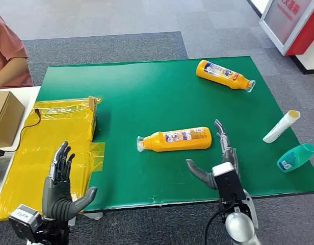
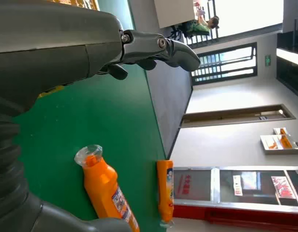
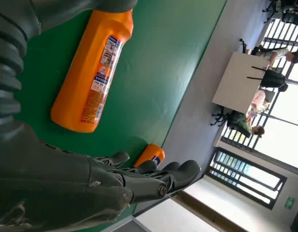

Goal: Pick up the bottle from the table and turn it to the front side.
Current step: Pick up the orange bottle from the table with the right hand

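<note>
Currently the nearer orange bottle (image 1: 175,139) is seen lying on its side on the green surface (image 1: 148,97), cap end turned toward the yellow bag (image 1: 51,138), with a printed label showing along its upper side. Just beside its base the right hand (image 1: 220,161) is held with fingers (image 1: 221,133) spread and thumb apart, nothing gripped; the reach-to-grasp step is judged to be in hand. A closing of the fingers around the body is called for next, then a lift and a roll to the front. Well away from the bottle, over the yellow bag, the left hand (image 1: 63,186) is raised with fingers spread, empty. A 2nd orange bottle (image 1: 224,74) lies beyond the first.
</note>
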You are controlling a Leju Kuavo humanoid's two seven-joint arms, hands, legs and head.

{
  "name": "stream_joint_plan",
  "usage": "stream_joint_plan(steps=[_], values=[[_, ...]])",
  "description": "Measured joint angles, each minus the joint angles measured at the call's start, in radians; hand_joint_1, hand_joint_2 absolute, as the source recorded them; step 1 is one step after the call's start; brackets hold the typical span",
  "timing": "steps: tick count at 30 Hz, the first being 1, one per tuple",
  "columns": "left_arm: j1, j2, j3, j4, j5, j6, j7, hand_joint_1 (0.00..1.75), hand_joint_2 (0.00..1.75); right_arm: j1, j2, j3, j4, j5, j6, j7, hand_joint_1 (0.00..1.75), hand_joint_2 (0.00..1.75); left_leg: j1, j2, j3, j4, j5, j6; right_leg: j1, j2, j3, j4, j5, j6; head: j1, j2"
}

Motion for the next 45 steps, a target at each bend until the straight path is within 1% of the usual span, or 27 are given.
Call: stream_joint_plan(steps=[14, 24, 25, 27, 29, 30, 31, 32, 34, 36, 39, 41, 43, 45], values=[[0.004, -0.001, 0.012, -0.001, 0.0, -0.001, 0.0, 0.0, 1.75, -0.007, -0.013, -0.006, -0.005, 0.038, -0.006, 0.011, 0.0, 1.75, 0.0, 0.0, 0.0, 0.0, 0.0, 0.0, 0.0, 0.0, 0.0, 0.0, 0.0, 0.0, 0.0, 0.0], [0.012, -0.007, 0.03, -0.001, 0.002, -0.006, 0.006, 0.0, 1.75, -0.01, -0.014, -0.006, -0.005, 0.019, 0.011, 0.012, 0.0, 1.75, 0.0, 0.0, 0.0, 0.0, 0.0, 0.0, 0.0, 0.0, 0.0, 0.0, 0.0, 0.0, 0.0, 0.0], [0.012, -0.008, 0.031, -0.001, 0.001, -0.007, 0.007, 0.0, 1.75, -0.011, -0.015, -0.006, -0.005, 0.034, 0.005, 0.019, 0.0, 1.75, 0.0, 0.0, 0.0, 0.0, 0.0, 0.0, 0.0, 0.0, 0.0, 0.0, 0.0, 0.0, 0.0, 0.0], [0.012, -0.01, 0.032, -0.003, -0.005, -0.011, 0.011, 0.0, 1.75, -0.014, -0.015, -0.005, -0.004, 0.145, -0.031, 0.065, 0.0, 1.75, 0.0, 0.0, 0.0, 0.0, 0.0, 0.0, 0.0, 0.0, 0.0, 0.0, 0.0, 0.0, 0.0, 0.0], [0.012, -0.013, 0.032, -0.009, -0.018, -0.022, 0.022, 0.0, 1.75, -0.025, -0.02, -0.001, -0.001, 0.369, -0.071, 0.167, 0.0, 1.75, 0.0, 0.0, 0.0, 0.0, 0.0, 0.0, 0.0, 0.0, 0.0, 0.0, 0.0, 0.0, 0.0, 0.0], [0.01, -0.015, 0.032, -0.012, -0.026, -0.03, 0.03, 0.0, 1.75, -0.035, -0.025, 0.005, 0.005, 0.496, -0.074, 0.23, 0.0, 1.75, 0.0, 0.0, 0.0, 0.0, 0.0, 0.0, 0.0, 0.0, 0.0, 0.0, 0.0, 0.0, 0.0, 0.0], [0.006, -0.017, 0.032, -0.015, -0.033, -0.04, 0.038, 0.0, 1.75, -0.049, -0.033, 0.015, 0.017, 0.621, -0.066, 0.296, 0.0, 1.75, 0.0, 0.0, 0.0, 0.0, 0.0, 0.0, 0.0, 0.0, 0.0, 0.0, 0.001, 0.0, 0.0, 0.0], [0.001, -0.019, 0.032, -0.016, -0.037, -0.05, 0.046, 0.0, 1.75, -0.068, -0.04, 0.026, 0.036, 0.715, -0.047, 0.352, 0.0, 1.75, 0.0, 0.0, 0.0, 0.0, 0.0, 0.0, 0.0, 0.0, 0.0, 0.0, 0.001, 0.001, 0.0, 0.0], [-0.016, -0.024, 0.032, -0.016, -0.044, -0.069, 0.056, 0.0, 1.75, -0.117, -0.054, 0.053, 0.093, 0.852, 0.001, 0.443, 0.0, 1.75, 0.0, 0.0, 0.0, 0.0, 0.002, 0.0, 0.0, 0.0, 0.0, 0.0, 0.002, 0.001, 0.0, 0.0], [-0.038, -0.027, 0.031, -0.016, -0.048, -0.086, 0.06, 0.0, 1.75, -0.177, -0.066, 0.083, 0.169, 0.912, 0.043, 0.486, 0.0, 1.75, 0.0, 0.0, 0.0, 0.0, 0.003, 0.0, 0.0, 0.0, 0.0, 0.0, 0.003, 0.001, 0.0, 0.0], [-0.083, -0.029, 0.021, -0.016, -0.053, -0.11, 0.058, 0.0, 1.75, -0.275, -0.073, 0.132, 0.3, 0.94, 0.084, 0.506, 0.0, 1.75, 0.0, 0.0, 0.0, 0.0, 0.005, 0.001, 0.0, 0.0, 0.0, 0.0, 0.004, 0.001, 0.0, 0.0], [-0.113, -0.029, 0.01, -0.016, -0.051, -0.12, 0.052, 0.0, 1.75, -0.333, -0.073, 0.157, 0.38, 0.919, 0.111, 0.498, 0.0, 1.75, 0.0, 0.0, 0.0, 0.0, 0.006, 0.0, 0.0, 0.0, 0.0, 0.0, 0.005, 0.001, 0.0, 0.0], [-0.142, -0.029, -0.007, -0.016, -0.04, -0.127, 0.048, 0.0, 1.75, -0.381, -0.072, 0.173, 0.457, 0.872, 0.135, 0.483, 0.0, 1.75, 0.0, 0.0, 0.0, 0.0, 0.007, 0.001, 0.0, 0.0, 0.0, 0.0, 0.006, 0.001, 0.0, 0.0], [-0.169, -0.029, -0.026, -0.016, -0.025, -0.13, 0.047, 0.0, 1.75, -0.423, -0.072, 0.183, 0.534, 0.836, 0.146, 0.477, 0.0, 1.75, 0.0, 0.0, -0.001, 0.0, 0.007, 0.001, 0.0, -0.001, 0.0, 0.0, 0.006, 0.001, 0.0, 0.0]])
